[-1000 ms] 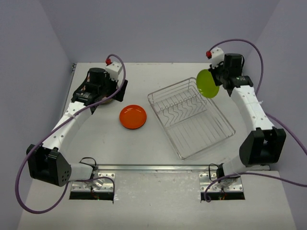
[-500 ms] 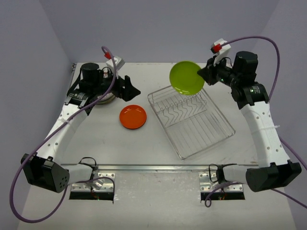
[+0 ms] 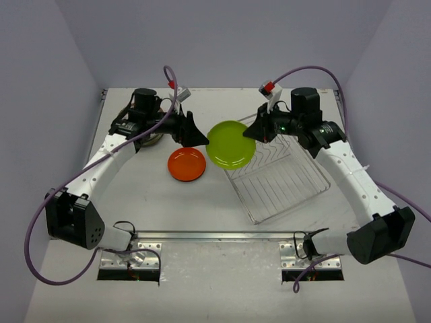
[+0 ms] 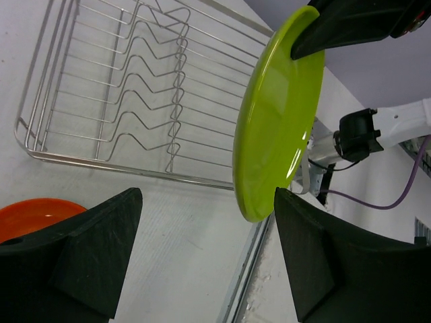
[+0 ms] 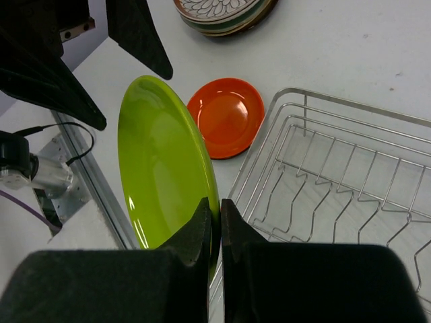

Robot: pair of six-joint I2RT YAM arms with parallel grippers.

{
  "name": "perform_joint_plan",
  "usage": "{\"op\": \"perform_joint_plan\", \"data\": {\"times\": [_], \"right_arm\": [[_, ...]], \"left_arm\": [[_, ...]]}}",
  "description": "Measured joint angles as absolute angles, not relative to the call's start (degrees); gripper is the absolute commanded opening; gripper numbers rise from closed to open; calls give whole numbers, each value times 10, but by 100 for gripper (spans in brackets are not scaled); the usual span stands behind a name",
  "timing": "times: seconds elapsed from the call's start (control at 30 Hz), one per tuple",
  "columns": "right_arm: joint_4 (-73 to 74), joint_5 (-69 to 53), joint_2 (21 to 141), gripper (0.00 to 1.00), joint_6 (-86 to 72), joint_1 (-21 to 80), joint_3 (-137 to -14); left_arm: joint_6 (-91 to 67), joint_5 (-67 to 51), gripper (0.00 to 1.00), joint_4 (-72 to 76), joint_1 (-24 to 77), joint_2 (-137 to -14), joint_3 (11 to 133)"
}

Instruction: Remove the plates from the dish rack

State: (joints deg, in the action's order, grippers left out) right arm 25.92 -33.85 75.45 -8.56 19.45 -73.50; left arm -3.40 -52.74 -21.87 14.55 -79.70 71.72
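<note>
right claw (image 5: 220, 210) pinching green plate (image 3: 231, 144) by rim | plate on edge, airborne between rack (image 3: 283, 182) and orange plate (image 3: 187, 164) | left claw (image 4: 207, 202) spread wide at far edge, probably to receive it

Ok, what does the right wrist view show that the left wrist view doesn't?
Only the right wrist: the stack of plates at the back, a patterned one on top, and the whole orange plate. Only the left wrist: the lime green plate's edge lined up with the gap between the open left fingers. Both: that plate pinched at its rim by the right fingers, and the dish rack, no plates in the part visible.
</note>
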Motion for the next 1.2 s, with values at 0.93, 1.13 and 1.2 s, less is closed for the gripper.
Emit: {"op": "perform_joint_plan", "data": {"times": [0.93, 1.13, 1.2], "right_arm": [[262, -245, 742, 99, -115, 166, -747], [276, -239, 741, 99, -130, 128, -747], [281, -239, 741, 99, -133, 122, -747]], "left_arm": [[61, -502, 0, -337, -24, -886, 712], [80, -470, 0, -366, -34, -967, 711], [81, -457, 0, -369, -35, -992, 709]]}}
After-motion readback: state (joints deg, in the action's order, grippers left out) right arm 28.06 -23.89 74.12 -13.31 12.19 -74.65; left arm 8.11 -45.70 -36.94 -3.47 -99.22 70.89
